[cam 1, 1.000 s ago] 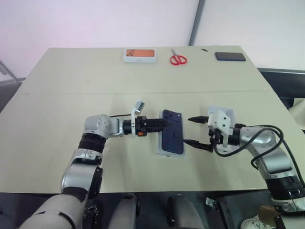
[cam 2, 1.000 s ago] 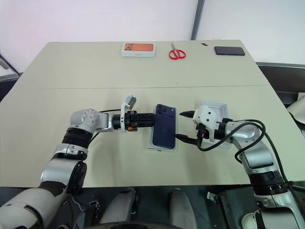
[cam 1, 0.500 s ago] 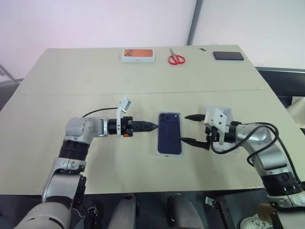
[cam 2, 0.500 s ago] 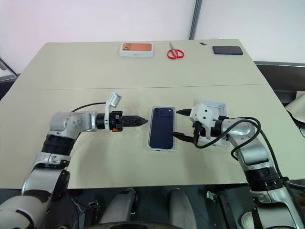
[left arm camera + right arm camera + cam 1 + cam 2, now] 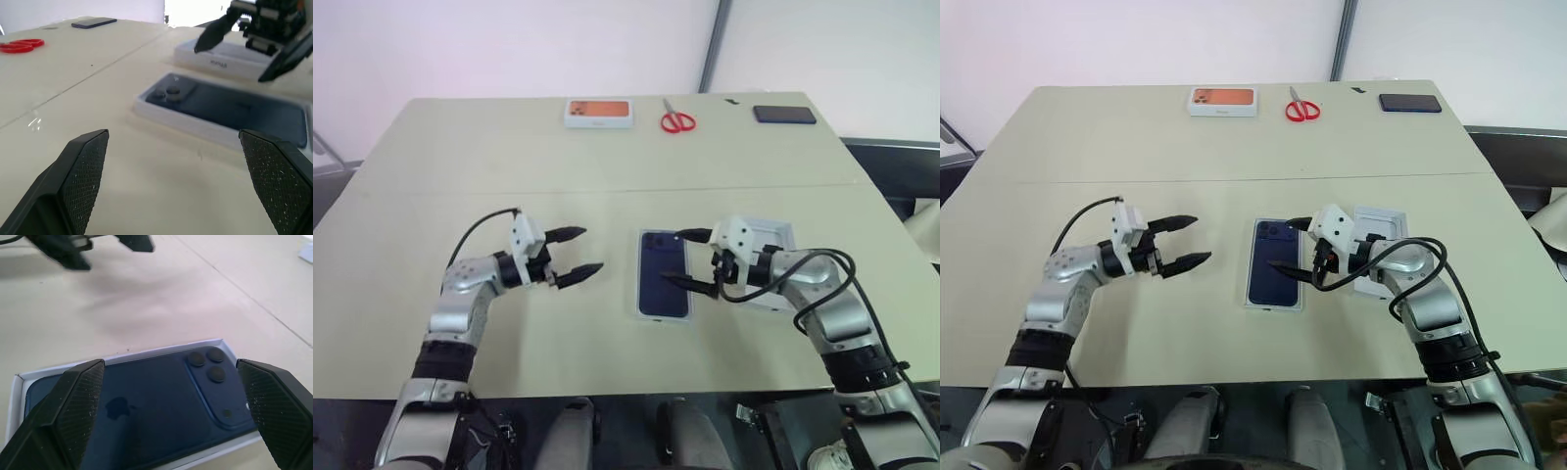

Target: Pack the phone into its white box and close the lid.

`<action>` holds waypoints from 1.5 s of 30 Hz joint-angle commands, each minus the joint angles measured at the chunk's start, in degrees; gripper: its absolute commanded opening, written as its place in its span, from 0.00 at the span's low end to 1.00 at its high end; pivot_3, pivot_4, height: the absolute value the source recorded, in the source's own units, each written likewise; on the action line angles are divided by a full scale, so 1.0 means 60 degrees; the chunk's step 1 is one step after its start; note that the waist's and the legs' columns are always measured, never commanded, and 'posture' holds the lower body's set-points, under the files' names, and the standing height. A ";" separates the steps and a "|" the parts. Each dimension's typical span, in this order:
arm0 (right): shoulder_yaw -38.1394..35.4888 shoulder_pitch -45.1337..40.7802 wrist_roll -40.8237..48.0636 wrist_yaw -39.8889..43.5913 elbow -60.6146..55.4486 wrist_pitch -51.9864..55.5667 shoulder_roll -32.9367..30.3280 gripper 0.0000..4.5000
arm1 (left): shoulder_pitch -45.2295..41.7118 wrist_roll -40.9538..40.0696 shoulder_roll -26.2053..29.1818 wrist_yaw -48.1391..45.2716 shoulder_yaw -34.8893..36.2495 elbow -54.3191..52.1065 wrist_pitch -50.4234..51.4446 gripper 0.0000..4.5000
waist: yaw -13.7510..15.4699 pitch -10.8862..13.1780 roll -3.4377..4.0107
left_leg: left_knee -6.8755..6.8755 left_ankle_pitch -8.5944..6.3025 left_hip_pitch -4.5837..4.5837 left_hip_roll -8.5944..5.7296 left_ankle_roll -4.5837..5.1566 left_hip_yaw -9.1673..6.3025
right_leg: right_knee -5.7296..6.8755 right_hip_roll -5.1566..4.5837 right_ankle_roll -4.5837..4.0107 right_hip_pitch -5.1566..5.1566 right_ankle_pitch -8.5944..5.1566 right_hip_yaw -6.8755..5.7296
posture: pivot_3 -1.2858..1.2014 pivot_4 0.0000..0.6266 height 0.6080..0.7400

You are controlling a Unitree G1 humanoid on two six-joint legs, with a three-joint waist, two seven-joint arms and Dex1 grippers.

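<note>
Since the earlier frames the left gripper [image 5: 570,255] has drawn back from the phone [image 5: 664,271] toward the robot's left and rolled, while the right gripper [image 5: 690,258] came a little closer over the phone's right edge. The phone now lies back-up inside the white box [image 5: 663,315] – this part looks done. The lid [image 5: 771,238] rests just beside it, under the right arm, so closing is left. Both grippers have their fingers spread wide apart – neither holds anything, and I cannot tell whether the right one touches the phone.
</note>
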 commanded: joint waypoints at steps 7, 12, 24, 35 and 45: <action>-0.0496 -0.0171 -0.0078 0.0260 0.0508 -0.0265 -0.0783 0.71 | -0.0518 0.0251 -0.0537 0.0301 -0.0492 0.0328 0.0314 0.80 | -0.0045 0.0000 0.0000 | 0.0008 -0.0003 0.0000 -0.0010 0.0009 0.0003 | 0.0001 0.0007 0.0003 0.0011 0.0000 -0.0012 | 0.52 0.24 1.00; -0.0578 -0.0030 -0.0328 -0.0071 0.0475 -0.0377 -0.0765 0.12 | -0.1026 0.0785 -0.0882 0.0799 -0.0662 0.1005 0.0113 0.22 | -0.0070 0.0000 0.0001 | 0.0008 -0.0004 0.0006 -0.0008 0.0011 0.0003 | 0.0014 0.0038 0.0003 0.0007 0.0000 -0.0010 | 0.52 0.24 1.00; 0.0153 0.0224 -0.1582 0.0019 0.0716 -0.1493 -0.1098 0.00 | -0.1549 0.1466 -0.1041 0.0478 -0.2067 0.0788 0.1839 0.01 | -0.0030 -0.0001 0.0003 | 0.0015 -0.0004 0.0006 -0.0010 0.0010 0.0004 | 0.0012 0.0041 0.0003 0.0013 0.0000 -0.0007 | 0.52 0.24 1.00; -0.0062 0.0569 -0.1342 0.0377 0.0527 -0.1422 -0.1326 0.00 | -0.1876 0.1307 -0.1811 0.0094 -0.2551 0.0653 0.2249 0.01 | 0.0003 -0.0001 0.0003 | 0.0021 -0.0004 0.0006 -0.0010 0.0010 0.0001 | 0.0011 0.0039 0.0004 0.0019 0.0000 -0.0008 | 0.52 0.24 1.00; -0.0535 0.0861 -0.1310 0.0519 0.0934 -0.1632 -0.1945 0.00 | -0.2922 0.1478 -0.2686 -0.0172 -0.2670 0.1746 0.2132 0.01 | -0.0031 0.0000 0.0001 | 0.0035 -0.0007 0.0004 -0.0014 0.0015 0.0000 | 0.0009 0.0041 0.0005 0.0028 -0.0001 -0.0012 | 0.52 0.24 1.00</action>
